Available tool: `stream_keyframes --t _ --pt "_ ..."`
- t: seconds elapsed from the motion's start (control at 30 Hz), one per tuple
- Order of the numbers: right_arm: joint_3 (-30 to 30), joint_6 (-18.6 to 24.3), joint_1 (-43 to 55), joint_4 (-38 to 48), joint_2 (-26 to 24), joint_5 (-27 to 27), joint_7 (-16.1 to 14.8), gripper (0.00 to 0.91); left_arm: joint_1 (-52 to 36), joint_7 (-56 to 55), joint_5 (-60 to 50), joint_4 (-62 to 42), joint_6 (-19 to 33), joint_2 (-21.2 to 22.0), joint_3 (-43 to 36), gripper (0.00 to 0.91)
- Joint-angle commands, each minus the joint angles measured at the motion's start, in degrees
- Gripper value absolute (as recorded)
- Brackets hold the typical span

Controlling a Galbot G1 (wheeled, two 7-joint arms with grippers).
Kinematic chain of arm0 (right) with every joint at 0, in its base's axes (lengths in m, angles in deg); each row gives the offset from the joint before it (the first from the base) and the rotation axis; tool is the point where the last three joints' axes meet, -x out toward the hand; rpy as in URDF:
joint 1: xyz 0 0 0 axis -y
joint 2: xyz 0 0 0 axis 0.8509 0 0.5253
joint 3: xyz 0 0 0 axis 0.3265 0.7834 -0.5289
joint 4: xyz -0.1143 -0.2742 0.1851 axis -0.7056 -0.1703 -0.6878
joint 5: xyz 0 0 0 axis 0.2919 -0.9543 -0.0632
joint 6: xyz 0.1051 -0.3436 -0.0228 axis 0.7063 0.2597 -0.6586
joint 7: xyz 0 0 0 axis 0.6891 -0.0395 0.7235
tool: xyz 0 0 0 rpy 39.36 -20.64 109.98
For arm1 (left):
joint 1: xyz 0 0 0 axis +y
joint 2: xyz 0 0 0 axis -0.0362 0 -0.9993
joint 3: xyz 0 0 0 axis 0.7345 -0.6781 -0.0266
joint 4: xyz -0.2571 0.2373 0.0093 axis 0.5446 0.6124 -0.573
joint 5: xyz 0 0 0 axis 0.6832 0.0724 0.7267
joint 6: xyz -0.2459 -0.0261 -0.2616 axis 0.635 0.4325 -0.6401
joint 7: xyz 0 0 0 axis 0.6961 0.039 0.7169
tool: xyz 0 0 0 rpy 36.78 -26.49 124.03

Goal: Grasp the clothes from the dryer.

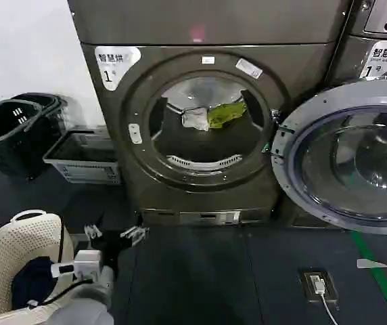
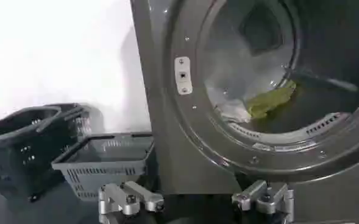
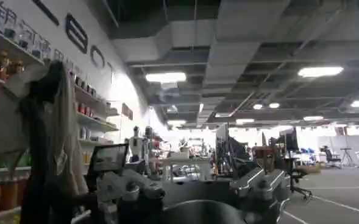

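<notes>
Yellow-green and white, the two clothes lie together inside the drum of the dryer [image 1: 207,115], well back from its mouth: the yellow-green piece [image 1: 226,113] touches the white piece [image 1: 195,118], which sits on its left. Both rest above the perforated lint grille [image 1: 203,162]. Its door [image 1: 346,156] stands swung wide open to the right, in front of the lighter machine.

Low on the floor, well short of the porthole and to its left, the left hand [image 1: 116,235] points toward the dryer with its fingers spread wide and nothing between them. From the left wrist the same two fingers [image 2: 130,198] sit below and to the left of the drum mouth, clothes well beyond them.

Beside that arm stands a cream basket [image 1: 17,261] with a dark garment [image 1: 31,281] in it. Black baskets [image 1: 11,132] and a grey one [image 1: 82,157] sit by the wall.

From its own wrist view the right hand [image 3: 194,185] is open and empty, facing a room with shelves.
</notes>
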Motion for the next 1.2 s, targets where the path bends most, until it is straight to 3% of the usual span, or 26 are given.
stream_keyframes --t 0.03,0.27,0.5,1.2 --pt "1.91 6.42 -0.06 0.83 0.15 0.02 0.53 0.907 0.11 0.32 -0.27 -0.03 -2.81 -0.08 -0.02 0.907" --pt "2.37 8.23 -0.03 1.27 0.24 0.47 0.76 0.907 0.55 0.26 -0.32 0.93 -2.81 -0.46 -0.25 0.907" --pt "1.88 7.02 -0.29 2.24 -0.11 0.57 2.60 0.907 1.28 0.19 0.08 1.85 -2.81 -0.68 -0.66 0.907" --pt "1.70 7.23 -0.16 2.82 0.11 0.56 2.83 0.907 1.03 0.70 -0.01 1.58 -2.81 -0.60 -0.71 0.907"
